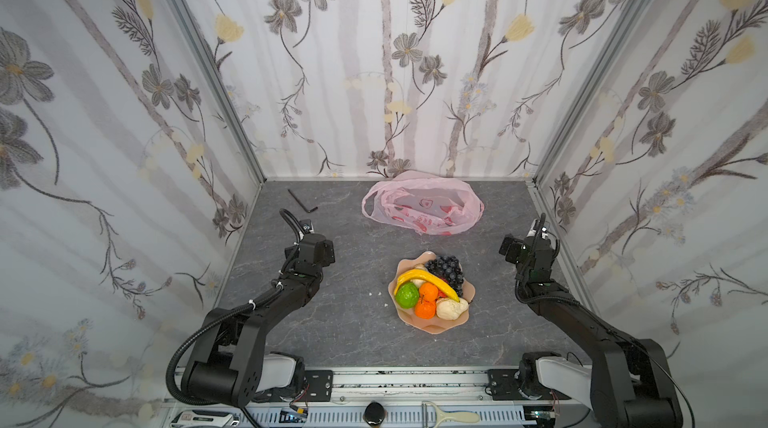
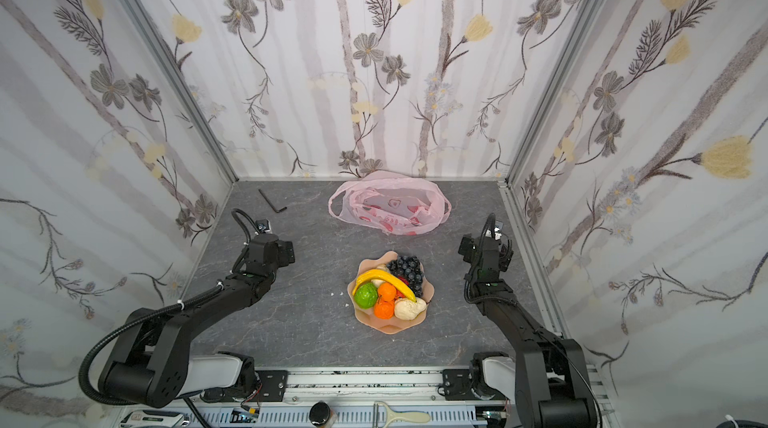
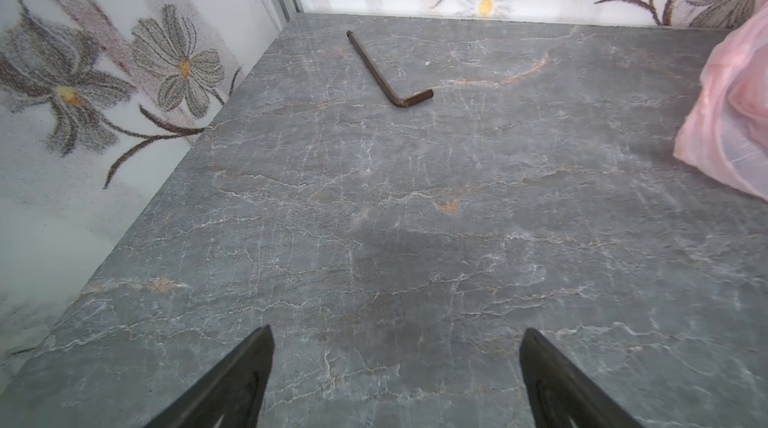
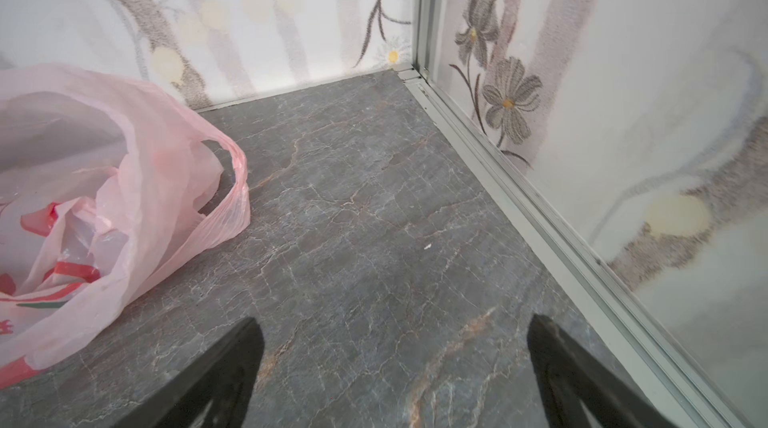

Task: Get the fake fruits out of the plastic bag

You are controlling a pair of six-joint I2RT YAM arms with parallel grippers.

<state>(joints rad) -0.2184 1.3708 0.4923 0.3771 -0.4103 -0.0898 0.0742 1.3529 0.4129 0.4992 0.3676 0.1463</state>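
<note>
Your left claw (image 3: 395, 368) and your right claw (image 4: 395, 363) both stand wide apart, holding nothing, over the worktop (image 1: 353, 322). Between them the fake fruits (image 1: 428, 291) lie heaped in the peach dish (image 1: 432, 329); the plastic bag (image 1: 424, 206) lies behind it, near the back wall (image 1: 374, 73).

Pale-pink translucent bag (image 1: 422, 206) w/ red prints, peach dish (image 1: 432, 325), yellow banana (image 1: 432, 280), dark-purple grapes (image 1: 445, 267), green ball (image 1: 406, 295), two orange balls (image 1: 428, 292), beige lump (image 1: 449, 309), grey white-veined marble table (image 1: 332, 322), white walls (image 1: 353, 73) w/ grey-and-yellow flowers, rusty-brown hex key (image 3: 376, 69).
</note>
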